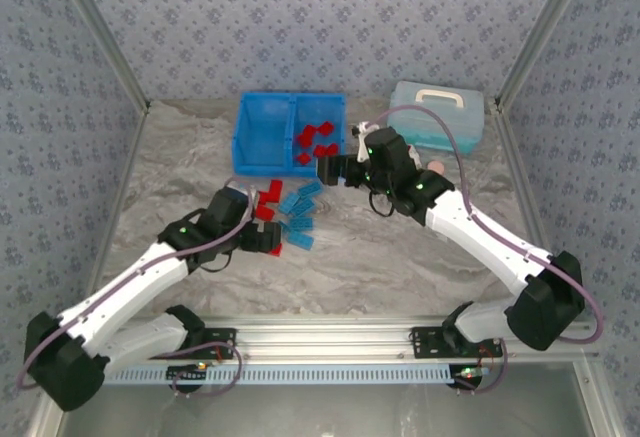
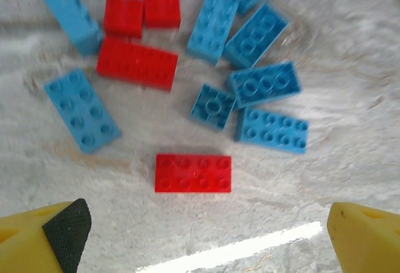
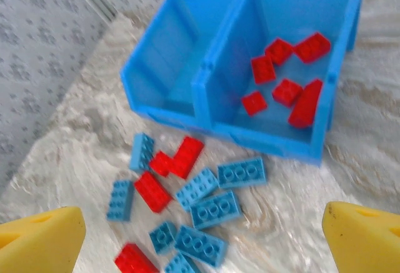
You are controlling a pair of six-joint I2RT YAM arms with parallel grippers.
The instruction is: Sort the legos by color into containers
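The left hand (image 2: 206,242), spread wide and empty, hovered; a flat red rectangular plastic brick (image 2: 193,173) lay just ahead, its long axis across the opening.

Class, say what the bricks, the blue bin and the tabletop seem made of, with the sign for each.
Bricks: likely moulded plastic, smooth, uniform colour, crisp studs. Blue bin: seemingly plastic, thin even walls, slight sheen. Tabletop: grey marbled veining; stone or printed laminate, cannot tell.
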